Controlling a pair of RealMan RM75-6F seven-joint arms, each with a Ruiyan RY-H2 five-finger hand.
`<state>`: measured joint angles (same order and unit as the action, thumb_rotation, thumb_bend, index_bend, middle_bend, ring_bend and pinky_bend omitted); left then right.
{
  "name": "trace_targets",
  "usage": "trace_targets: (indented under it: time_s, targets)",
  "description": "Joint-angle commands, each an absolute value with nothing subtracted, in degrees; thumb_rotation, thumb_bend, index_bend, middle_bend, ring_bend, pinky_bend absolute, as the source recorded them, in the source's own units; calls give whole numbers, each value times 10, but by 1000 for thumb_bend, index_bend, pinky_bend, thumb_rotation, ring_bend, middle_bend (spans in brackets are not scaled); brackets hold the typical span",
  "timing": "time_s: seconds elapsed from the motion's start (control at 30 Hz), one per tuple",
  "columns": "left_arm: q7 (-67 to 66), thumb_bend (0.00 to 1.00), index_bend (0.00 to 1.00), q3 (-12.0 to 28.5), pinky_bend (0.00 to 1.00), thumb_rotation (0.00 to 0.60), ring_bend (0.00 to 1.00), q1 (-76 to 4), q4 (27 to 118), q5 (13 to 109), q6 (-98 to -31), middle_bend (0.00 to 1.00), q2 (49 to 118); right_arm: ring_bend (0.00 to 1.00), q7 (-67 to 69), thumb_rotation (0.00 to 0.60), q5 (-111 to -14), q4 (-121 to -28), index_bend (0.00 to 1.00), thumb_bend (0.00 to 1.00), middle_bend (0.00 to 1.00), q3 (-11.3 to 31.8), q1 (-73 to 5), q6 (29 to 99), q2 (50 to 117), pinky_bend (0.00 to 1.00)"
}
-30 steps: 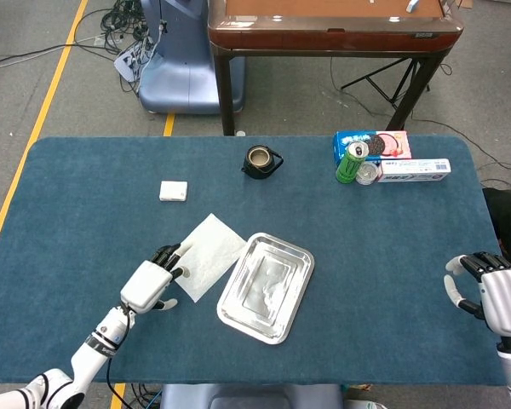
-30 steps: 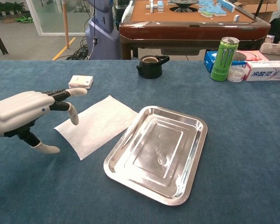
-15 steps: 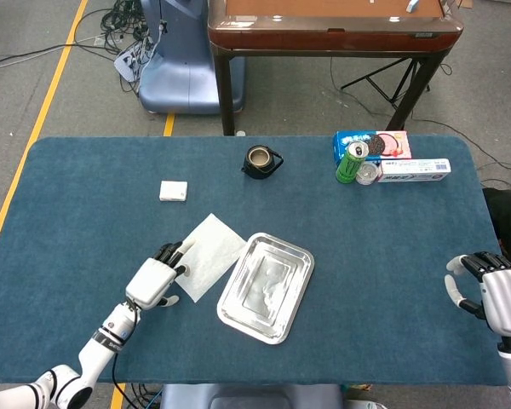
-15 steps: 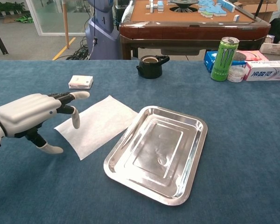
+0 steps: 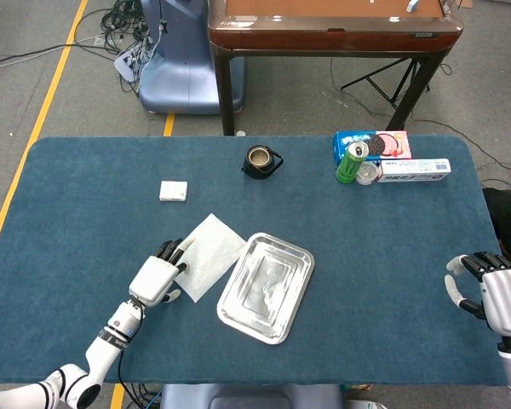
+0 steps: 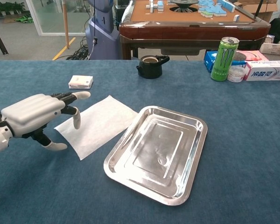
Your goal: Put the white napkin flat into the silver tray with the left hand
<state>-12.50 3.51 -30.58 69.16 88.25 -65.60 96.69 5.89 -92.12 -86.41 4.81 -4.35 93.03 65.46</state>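
Observation:
The white napkin (image 5: pixel 206 255) (image 6: pixel 97 124) lies flat on the blue tablecloth, just left of the silver tray (image 5: pixel 238 312) (image 6: pixel 191 184), which holds nothing. My left hand (image 5: pixel 157 276) (image 6: pixel 33 113) hovers at the napkin's left corner, fingers spread and pointing toward it, holding nothing. Whether a fingertip touches the napkin I cannot tell. My right hand (image 5: pixel 492 294) hovers near the table's right edge, fingers loosely apart and empty; the chest view does not show it.
A small white box (image 5: pixel 173 191) (image 6: pixel 80 82) lies behind the napkin. A black cup (image 5: pixel 261 161) (image 6: pixel 150 66) stands at the back centre. A green can (image 5: pixel 352 162) (image 6: pixel 224 52), a tin and boxes (image 5: pixel 414 168) cluster at the back right.
My left hand has crept forward and slightly right, closer to the napkin's left corner. The napkin, the tray and my right hand have not moved.

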Motion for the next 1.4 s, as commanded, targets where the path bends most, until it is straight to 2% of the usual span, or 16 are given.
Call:
trace_targets:
  time_s: [0.03,0.8,1.23,1.4]
  targets:
    - [-122,216,477,37,112,600,0,-306,683,884,-665,0,975,426,60,600,-921,-864,511,407,569,48,-43,930,654,459]
    - [-140,229,472,26,127,600,0,-309,685,869,-654,0,970,426,61,600,-921,-864,511,407,569,48,-44,928,654,459]
    - [-145,229,473,27,130,600,0,-319,674,867,-649,0,991,426,67,600,-920,-864,511,408,569,50,-42,932,651,459]
    - [-133,234,514,30,149,600,0,-321,660,870,-658,0,1006,426,69,600,-920,-864,511,408,569,50,-42,933,650,459]
